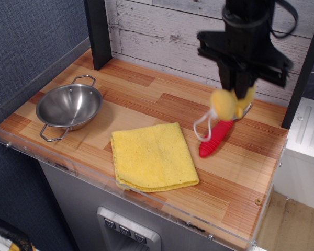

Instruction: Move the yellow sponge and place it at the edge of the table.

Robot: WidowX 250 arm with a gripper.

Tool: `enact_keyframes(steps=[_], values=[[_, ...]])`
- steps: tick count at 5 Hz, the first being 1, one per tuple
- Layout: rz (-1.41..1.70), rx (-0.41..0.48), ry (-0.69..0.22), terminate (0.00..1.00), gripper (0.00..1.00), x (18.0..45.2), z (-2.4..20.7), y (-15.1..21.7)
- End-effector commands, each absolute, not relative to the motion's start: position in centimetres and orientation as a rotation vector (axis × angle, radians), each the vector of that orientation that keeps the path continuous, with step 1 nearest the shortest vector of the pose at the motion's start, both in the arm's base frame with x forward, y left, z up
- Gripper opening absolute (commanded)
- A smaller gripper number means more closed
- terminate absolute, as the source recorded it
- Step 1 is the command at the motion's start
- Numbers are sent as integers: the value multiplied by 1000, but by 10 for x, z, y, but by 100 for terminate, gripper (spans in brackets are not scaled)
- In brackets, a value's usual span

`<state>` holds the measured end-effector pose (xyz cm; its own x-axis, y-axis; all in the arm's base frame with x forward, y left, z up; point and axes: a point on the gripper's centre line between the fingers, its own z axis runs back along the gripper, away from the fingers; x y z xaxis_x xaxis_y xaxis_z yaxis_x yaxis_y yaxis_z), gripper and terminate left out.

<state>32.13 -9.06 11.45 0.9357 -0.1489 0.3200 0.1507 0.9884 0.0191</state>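
Observation:
The yellow sponge (229, 103), two small lumpy blobs with a white string loop hanging to its lower left, is held in the air above the right part of the wooden table (146, 102). My black gripper (235, 94) comes down from the top right and is shut on the sponge's top. The sponge hangs over the upper end of a red-handled fork.
A red-handled fork (214, 138) lies under the sponge. A large folded yellow cloth (153, 156) lies at the front middle. A steel bowl (69, 106) with two handles sits at the left. A clear acrylic rim (162, 212) borders the table. A black post (98, 32) stands at the back left.

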Motion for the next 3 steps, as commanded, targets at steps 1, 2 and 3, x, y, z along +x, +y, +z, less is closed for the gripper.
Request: enact_keyframes(steps=[1,2,3], values=[[-173,9,-317,0,0,300,97,-94],[-167,32,-284,0,0,293,80,-90],[-172,43,-265,0,0,287,66,-92]])
